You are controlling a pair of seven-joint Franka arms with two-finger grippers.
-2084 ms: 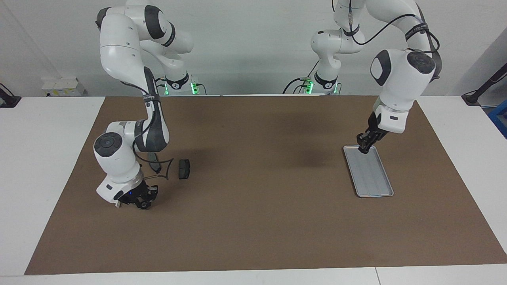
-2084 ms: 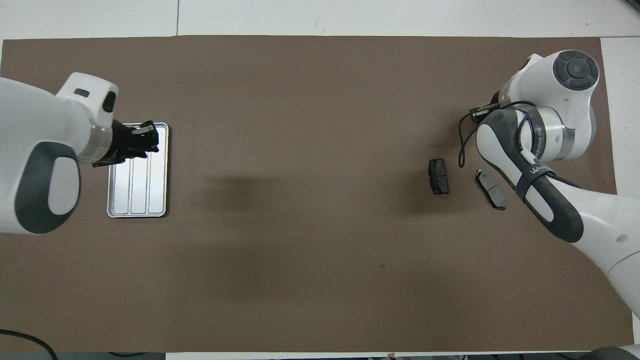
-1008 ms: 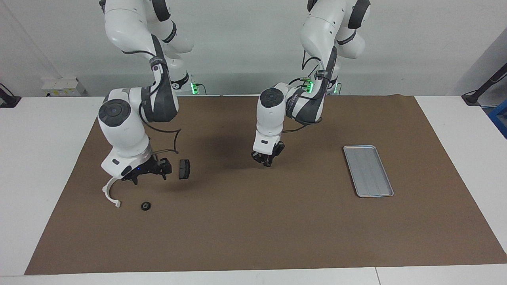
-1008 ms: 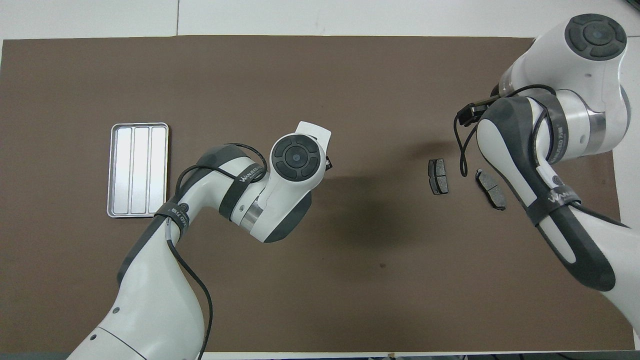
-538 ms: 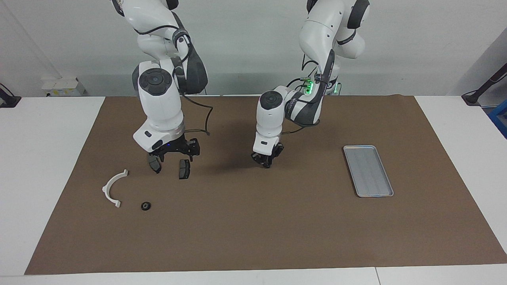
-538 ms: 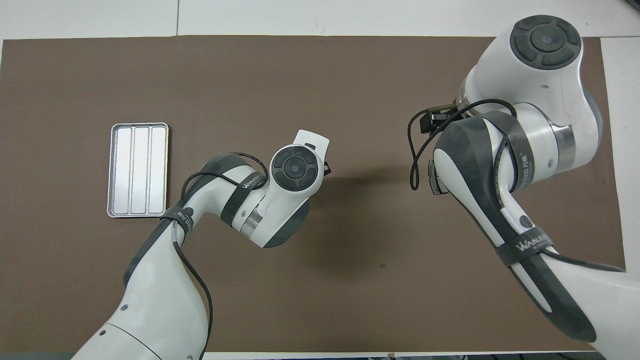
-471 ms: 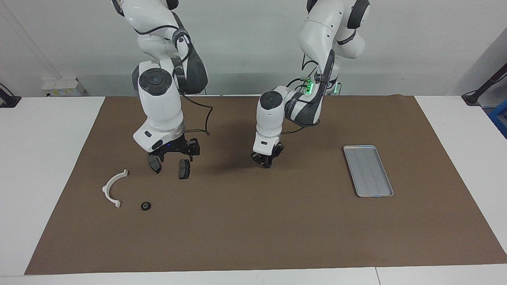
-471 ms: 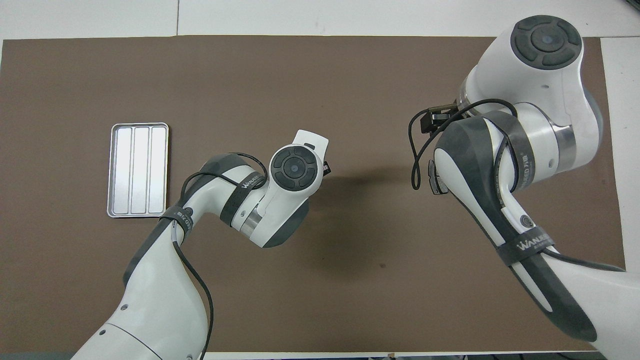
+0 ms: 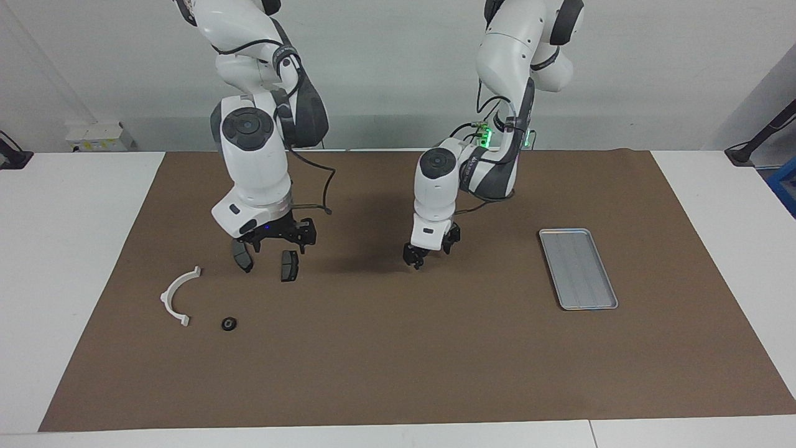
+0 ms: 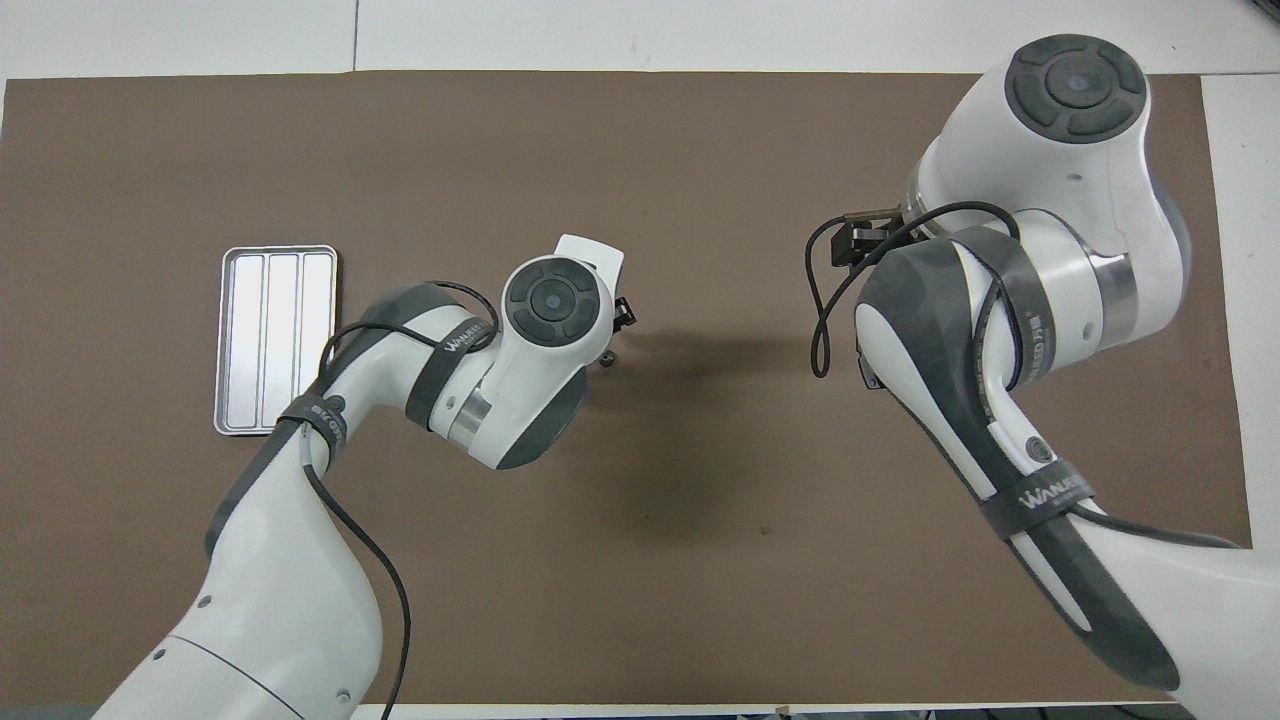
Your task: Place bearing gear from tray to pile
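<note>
White arms, grey joints, blk cables.

Brown mat [image 9: 398,361] lies flat over most of the white bench [image 9: 62,261]. Bare bench shows as strips at both ends and along the edge farthest from the robots. One small dark speck on the mat [image 10: 765,531], possibly a stain.

Low stack of white boxes [image 9: 99,135] at the bench corner nearest the robots, right arm's end. Black fixture [image 9: 13,157] at that same end's edge. Black slanted strut [image 9: 762,132] at the left arm's end, with a blue object [image 9: 786,185] just off the bench edge, mostly cut off. Plain pale wall [image 9: 385,74].
</note>
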